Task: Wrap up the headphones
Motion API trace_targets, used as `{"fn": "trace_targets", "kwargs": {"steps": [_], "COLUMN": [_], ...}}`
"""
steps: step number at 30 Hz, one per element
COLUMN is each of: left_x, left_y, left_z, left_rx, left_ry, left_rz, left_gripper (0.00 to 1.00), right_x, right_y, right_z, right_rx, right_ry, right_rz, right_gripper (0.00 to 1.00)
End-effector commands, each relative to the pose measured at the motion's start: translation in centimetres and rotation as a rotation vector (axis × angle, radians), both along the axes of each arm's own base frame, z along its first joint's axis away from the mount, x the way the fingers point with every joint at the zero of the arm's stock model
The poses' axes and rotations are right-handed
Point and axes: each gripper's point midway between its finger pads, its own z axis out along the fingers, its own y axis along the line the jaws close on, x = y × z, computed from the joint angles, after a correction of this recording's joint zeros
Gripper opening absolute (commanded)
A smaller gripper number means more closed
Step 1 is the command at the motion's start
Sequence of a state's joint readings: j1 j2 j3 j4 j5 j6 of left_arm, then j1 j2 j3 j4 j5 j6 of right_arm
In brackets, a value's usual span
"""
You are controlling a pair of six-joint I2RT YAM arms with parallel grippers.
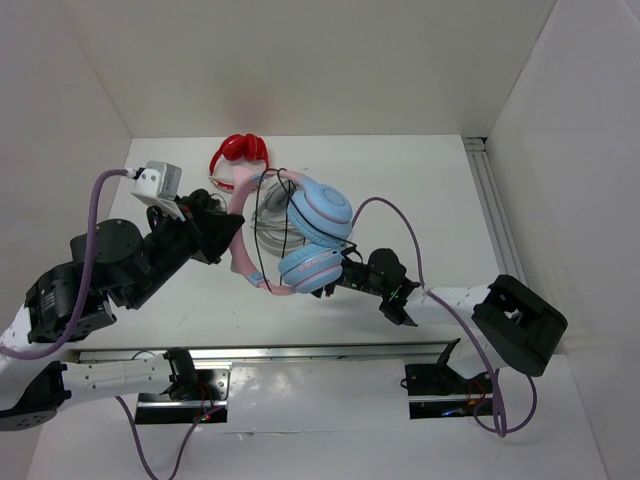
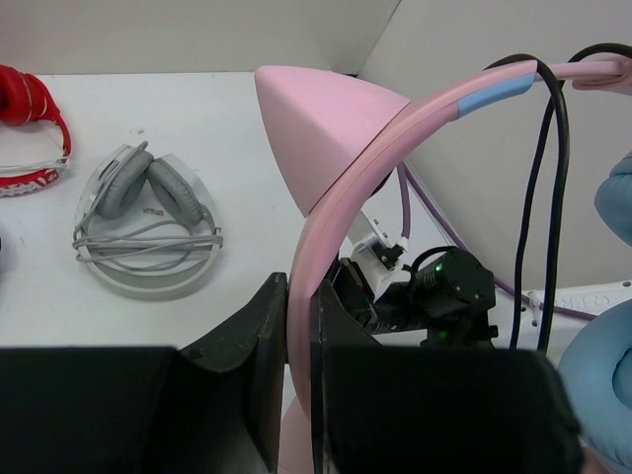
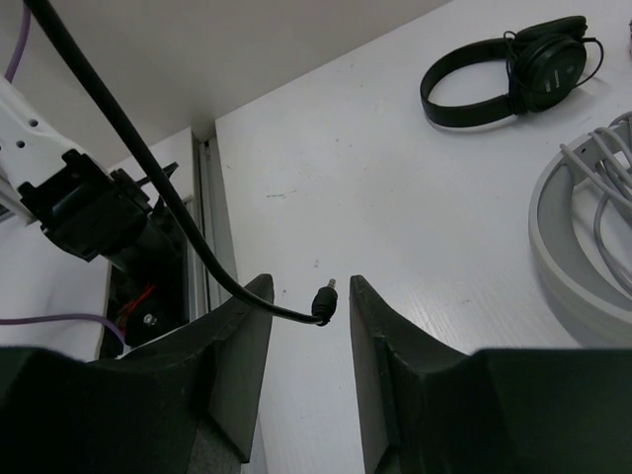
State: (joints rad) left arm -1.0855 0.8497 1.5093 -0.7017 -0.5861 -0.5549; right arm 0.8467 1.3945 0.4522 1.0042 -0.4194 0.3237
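Headphones' [image 1: 300,235] headband [image 2: 341,207] sits clamped in your left claw [image 2: 298,296]; right claw [image 3: 311,286] gapes around the plug [image 3: 324,299], near the desk [image 3: 395,197] edge.

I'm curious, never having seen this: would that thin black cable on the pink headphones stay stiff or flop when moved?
Probably floppy: the cable sags in a curve, its plug dangling free inside the open right end effector. Likely light: it drapes over the headband without bending it. Thin and smooth, it may slip from a loose pinch.

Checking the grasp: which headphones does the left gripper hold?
The pink pair with blue cups: its headband is clamped by the left gripper. The red pair, grey pair and black pair lie ungripped.
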Motion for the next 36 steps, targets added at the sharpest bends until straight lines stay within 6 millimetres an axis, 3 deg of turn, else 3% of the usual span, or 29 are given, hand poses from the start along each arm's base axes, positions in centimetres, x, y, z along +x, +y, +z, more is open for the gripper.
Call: {"fn": "trace_targets", "kwargs": {"steps": [1,6,10,15,25,26,31,36], "left_x": [-0.3,-0.3,-0.3,-0.2,0.1,0.3,1.7,2.9], "left_y": [0.2,0.1,0.1,-0.1,0.3,0.6,3.6,5.3], "left_z": [4.4,4.1,4.1,3.7,3.7,3.7,2.8,1.6], "left_rx": [-0.198,-0.19,-0.19,-0.182,-0.19,-0.19,-0.189,-0.178], "left_ry": [-0.057,-0.052,-0.052,-0.048,-0.045,-0.046,-0.016,0.003], "left_rz": [0.0,0.001,0.001,0.001,0.03,0.047,0.239,0.393], "left_gripper": [0.0,0.0,0.0,0.0,0.0,0.0,0.0,0.0], "right_x": [0.4,0.6,0.9,1.2,0.9,0.5,-1.9,-4.7], "right_y": [0.4,0.3,0.1,0.0,0.2,0.6,1.0,-0.2], "right_z": [4.1,4.4,4.0,4.3,4.4,3.1,1.2,1.5], "right_rx": [0.105,0.113,0.108,0.117,0.107,0.052,-0.063,-0.078], "right_ry": [-0.107,-0.112,-0.103,-0.107,-0.098,-0.079,-0.07,-0.081], "right_rz": [-0.016,-0.027,-0.05,-0.071,-0.062,-0.038,-0.014,-0.06], "right_gripper": [0.43,0.4,0.31,0.12,0.07,0.05,0.02,0.02]}}
